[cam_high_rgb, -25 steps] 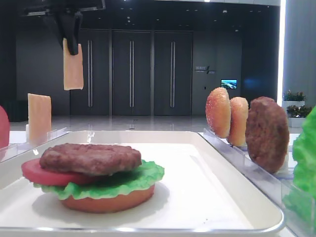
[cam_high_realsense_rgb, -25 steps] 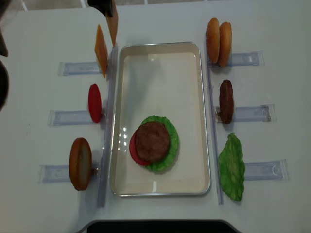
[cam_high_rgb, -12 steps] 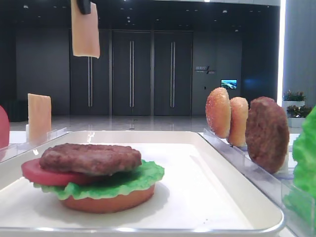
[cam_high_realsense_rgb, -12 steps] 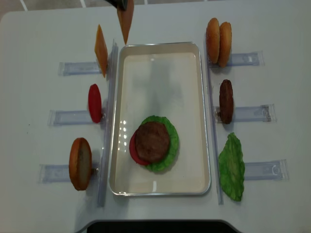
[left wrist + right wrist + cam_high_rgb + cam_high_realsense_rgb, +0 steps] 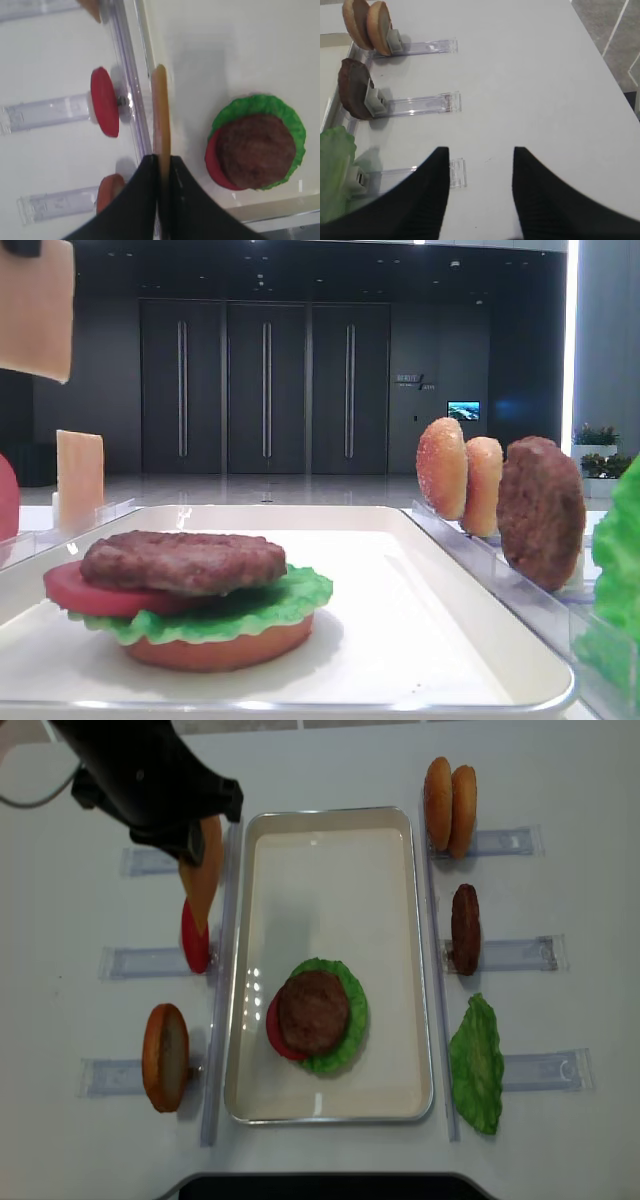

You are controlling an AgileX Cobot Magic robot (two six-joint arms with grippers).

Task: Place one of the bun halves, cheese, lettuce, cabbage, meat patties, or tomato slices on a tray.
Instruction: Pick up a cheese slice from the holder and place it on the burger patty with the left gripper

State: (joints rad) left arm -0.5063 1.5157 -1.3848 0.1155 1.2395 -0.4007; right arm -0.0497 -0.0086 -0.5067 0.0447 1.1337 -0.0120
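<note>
While the high exterior view caught only a corner of the held cheese [image 5: 36, 310] at its upper left, it showed the second cheese slice [image 5: 79, 478] standing behind the tray [image 5: 440, 630], left of the stacked bun, lettuce, tomato and patty [image 5: 182, 560]. The right wrist view showed the right gripper [image 5: 481, 192] spread apart over bare table, with the bun halves [image 5: 369, 26], a patty [image 5: 353, 88] and lettuce [image 5: 335, 170] off to its left. The left wrist view showed the left gripper [image 5: 161, 172] pinched on the cheese edge-on, a tomato slice [image 5: 105, 101] to its left. The overhead view placed that claw [image 5: 190, 840] just outside the tray's left rim.
</note>
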